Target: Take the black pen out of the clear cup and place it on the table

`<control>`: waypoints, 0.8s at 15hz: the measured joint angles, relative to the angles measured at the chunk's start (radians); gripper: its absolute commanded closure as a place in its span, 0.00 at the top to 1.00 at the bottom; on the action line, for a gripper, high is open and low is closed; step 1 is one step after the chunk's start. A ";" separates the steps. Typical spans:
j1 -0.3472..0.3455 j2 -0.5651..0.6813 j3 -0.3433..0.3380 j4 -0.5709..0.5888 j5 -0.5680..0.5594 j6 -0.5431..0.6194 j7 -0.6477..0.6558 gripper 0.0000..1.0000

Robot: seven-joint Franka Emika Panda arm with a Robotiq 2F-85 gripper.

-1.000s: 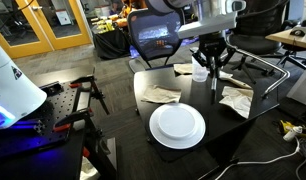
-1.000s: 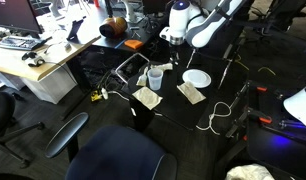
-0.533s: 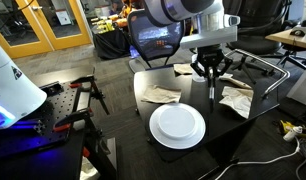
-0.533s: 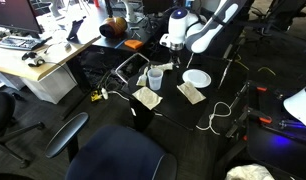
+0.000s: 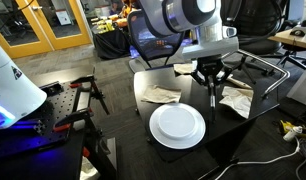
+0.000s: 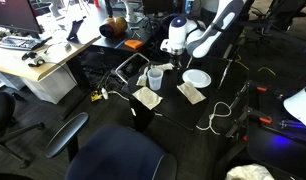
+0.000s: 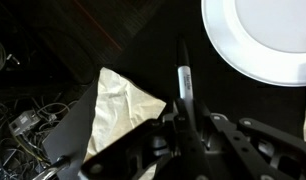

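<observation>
My gripper (image 5: 209, 80) is shut on the black pen (image 5: 209, 97). The pen hangs upright from the jaws, its tip just above the glossy black table (image 5: 238, 135) beside the white plate. In the wrist view the pen (image 7: 184, 82) sticks out from between the closed fingers (image 7: 188, 122) over the dark tabletop. The clear cup (image 6: 154, 77) stands near the table's edge in an exterior view, apart from the gripper. In the exterior view that shows the pen, the cup is hidden behind the gripper.
A round white plate (image 5: 177, 125) lies on the table close to the pen and shows in the wrist view (image 7: 261, 40). Crumpled paper napkins (image 5: 161, 95) (image 5: 236, 101) lie on either side, one below the gripper (image 7: 118, 100). Office chairs and cables surround the table.
The arm has carried the pen lower over the table. The cup, seen beside the gripper earlier, is now hidden behind it.
</observation>
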 measured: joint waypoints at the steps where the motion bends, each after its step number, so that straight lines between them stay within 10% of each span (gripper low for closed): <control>1: 0.000 0.004 -0.004 0.004 -0.020 0.008 0.000 0.03; 8: -0.001 0.020 -0.009 0.018 -0.100 0.023 0.000 0.03; 9: -0.001 0.021 -0.008 0.018 -0.105 0.023 0.000 0.38; 12: 0.000 0.021 -0.004 0.018 -0.113 0.023 0.000 0.55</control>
